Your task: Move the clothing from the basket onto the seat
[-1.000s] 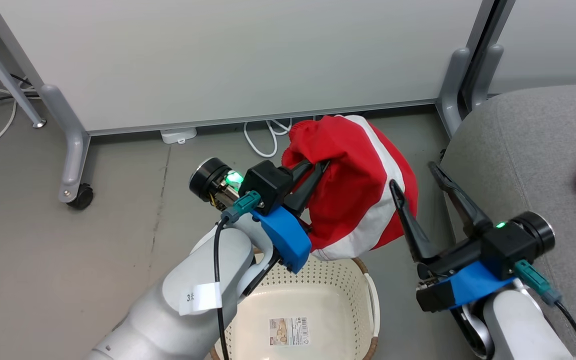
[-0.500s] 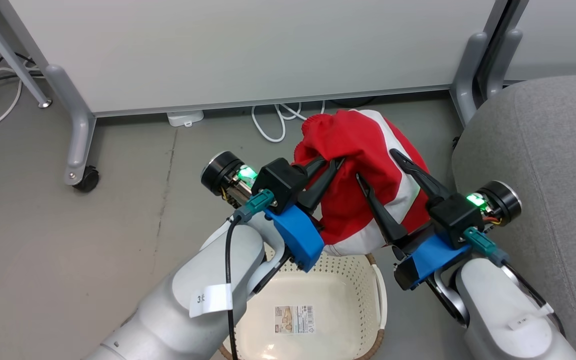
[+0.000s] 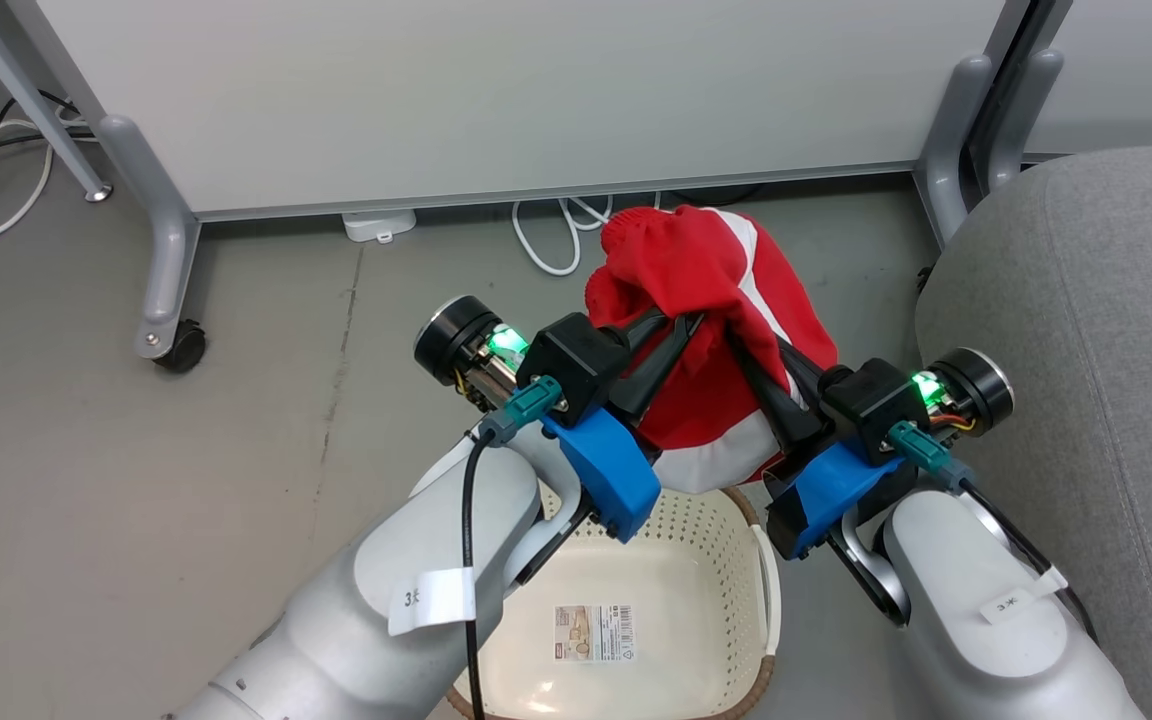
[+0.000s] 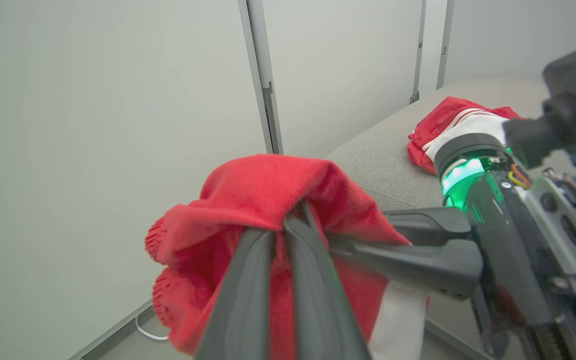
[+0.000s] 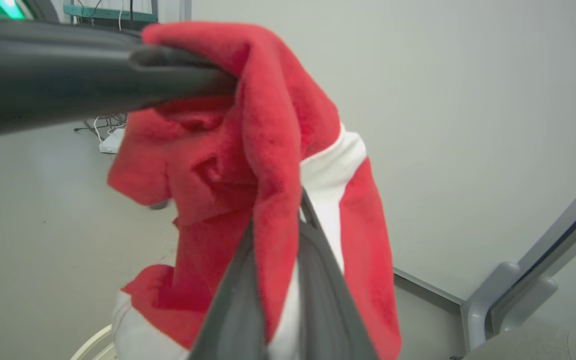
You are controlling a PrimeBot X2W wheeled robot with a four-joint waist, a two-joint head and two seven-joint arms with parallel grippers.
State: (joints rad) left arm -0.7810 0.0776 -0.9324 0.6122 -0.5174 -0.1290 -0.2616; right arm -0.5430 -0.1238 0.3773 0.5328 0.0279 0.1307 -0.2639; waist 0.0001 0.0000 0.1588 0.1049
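Clothing (image 3: 706,290) update: one red-and-white bunch is up in the air at the middle of the head view. It's right above the basket's top rim in the frame, so it's not in the basket, and it's clear of the seat.

The grey seat (image 3: 1086,350) fills the right side. In the left wrist view a second red piece (image 4: 448,125) lies on it, upper right.

The white basket (image 3: 696,535) sits bottom centre, with a label (image 3: 594,633) on its bottom.

The left gripper (image 3: 681,322) is pinched tight on a fold of the bunch from the left. The right gripper (image 3: 756,360) is clamped on another fold from the right, and their tips nearly meet.
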